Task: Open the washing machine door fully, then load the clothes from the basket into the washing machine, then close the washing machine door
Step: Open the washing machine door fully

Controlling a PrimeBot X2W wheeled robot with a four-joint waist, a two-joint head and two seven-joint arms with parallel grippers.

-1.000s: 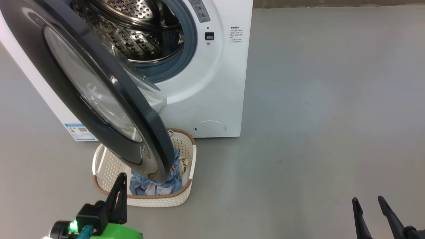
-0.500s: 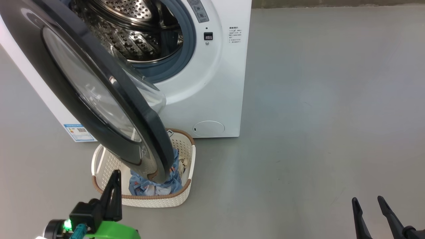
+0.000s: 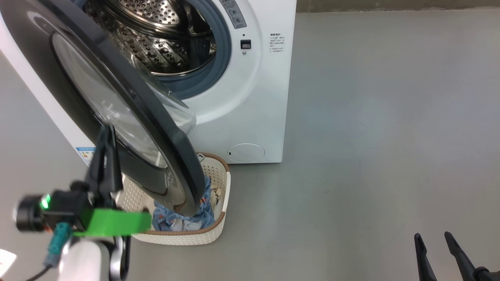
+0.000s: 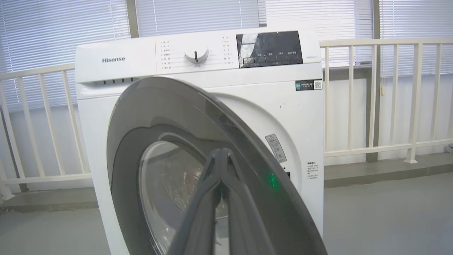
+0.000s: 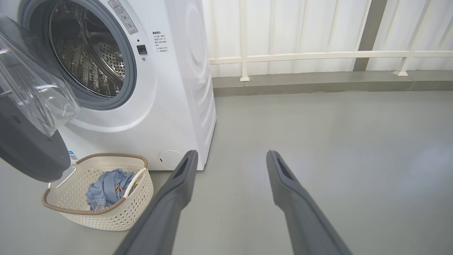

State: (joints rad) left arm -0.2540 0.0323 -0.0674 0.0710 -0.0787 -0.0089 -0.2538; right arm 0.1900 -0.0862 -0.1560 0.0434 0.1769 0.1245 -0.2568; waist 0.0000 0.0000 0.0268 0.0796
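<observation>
The white washing machine (image 3: 250, 117) stands with its round black door (image 3: 117, 113) swung partly out, hanging over the basket (image 3: 183, 236). Light blue clothes (image 3: 175, 220) lie in the basket on the floor in front of the machine. My left gripper (image 3: 105, 130) is shut, fingers together, raised against the outer face of the door near its lower left. In the left wrist view the shut fingers (image 4: 221, 156) point at the door's glass (image 4: 170, 184). My right gripper (image 3: 431, 236) stands open over bare floor at lower right, far from the machine. The right wrist view shows the basket (image 5: 99, 216), clothes (image 5: 106, 186) and drum (image 5: 88, 53).
Grey floor (image 3: 371, 136) spreads to the right of the machine. A white railing (image 5: 318, 55) and window blinds run behind it, with a low grey kerb (image 5: 318, 83) along the wall.
My left gripper has risen and shifted left, from beside the basket's near rim up to the door's outer face. The right gripper has stayed put.
</observation>
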